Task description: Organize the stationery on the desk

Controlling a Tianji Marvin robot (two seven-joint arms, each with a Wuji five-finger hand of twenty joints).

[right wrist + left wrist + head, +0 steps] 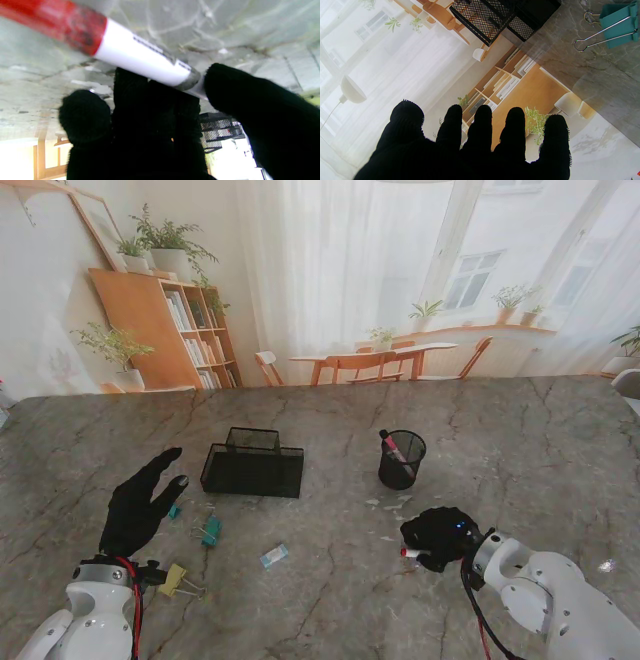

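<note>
The right hand, gloved in black, was curled over a red-capped white marker lying on the grey marbled surface. In the right wrist view the marker's white barrel was seen pinched between the thumb and the bunched fingers, a hold judged suited to lifting it toward the round black mesh pen cup just beyond the hand, where a pinkish-red pen with a black tip already stood. Whether the marker had left the surface could not be told; most of it was covered by the hand in the stand view.

The left hand was held flat with fingers spread, holding nothing. A teal binder clip lay just beside it, and the black mesh desk organiser was farther off beyond the fingertips. A yellow binder clip lay by the left wrist, partly hidden by it. A small pale blue item between the two hands was too small to identify.
</note>
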